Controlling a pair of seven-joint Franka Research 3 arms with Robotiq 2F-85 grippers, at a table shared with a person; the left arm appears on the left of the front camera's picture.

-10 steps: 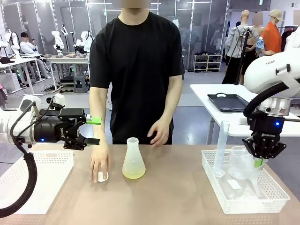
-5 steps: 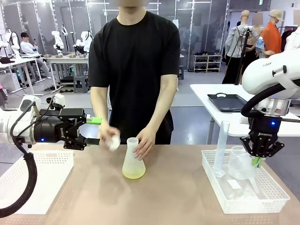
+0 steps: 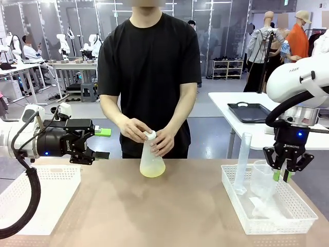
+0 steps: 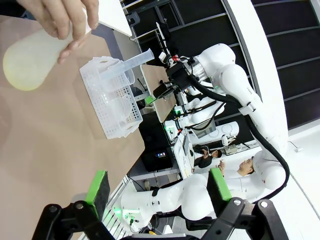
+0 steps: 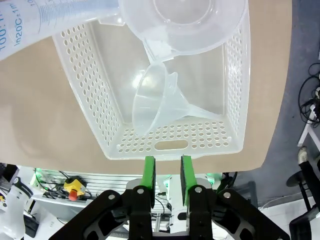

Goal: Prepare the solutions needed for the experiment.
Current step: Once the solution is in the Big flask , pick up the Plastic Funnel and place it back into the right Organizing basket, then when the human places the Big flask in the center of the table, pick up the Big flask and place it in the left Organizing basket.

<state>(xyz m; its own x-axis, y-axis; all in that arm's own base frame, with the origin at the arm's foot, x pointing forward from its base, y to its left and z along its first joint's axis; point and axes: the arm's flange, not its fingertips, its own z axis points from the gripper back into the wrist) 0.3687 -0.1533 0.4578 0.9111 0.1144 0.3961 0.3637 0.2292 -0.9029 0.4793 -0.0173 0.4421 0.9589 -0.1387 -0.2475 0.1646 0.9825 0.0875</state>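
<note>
1. Solution (image 3: 152,172): a shallow, see-through, pale yellow-green layer in the bottom of the frosted conical flask (image 3: 151,158). The left wrist view shows it as a yellowish tint at the flask's wide end (image 4: 17,75).
2. Flask: base low on the tabletop (image 3: 169,211), near its far edge, directly before the person. The neck leans slightly. Cannot tell whether the base rests on the tabletop or is just lifted.
3. Person's hands (image 3: 132,128): both at the flask. 1 is at the mouth, on a small white cap (image 3: 149,135). The other (image 3: 163,141) wraps the neck on the flask's right side.
4. Robot's left hand (image 3: 103,143): left of the flask, well apart from it, at about neck height, fingers pointing toward the flask. Released: the 2 green pads stand wide apart with nothing between them (image 4: 158,185).
5. Robot's right hand (image 3: 281,176): far right of the flask, pointing down above a white perforated basket (image 3: 247,221). In the right wrist view the 2 pads (image 5: 149,172) are narrowly parted and grasp nothing.
6. Basket right of the flask (image 5: 170,146) holds a clear funnel (image 5: 155,97) lying on its side, a clear beaker (image 5: 185,25) and a graduated measuring cylinder (image 5: 50,22). In the front view the cylinder (image 3: 242,162) leans at the basket's flask-side end, with the beaker (image 3: 263,177) just beside it.
7. A second white basket (image 3: 56,180) lies left of the flask, below the robot's left hand.
</note>
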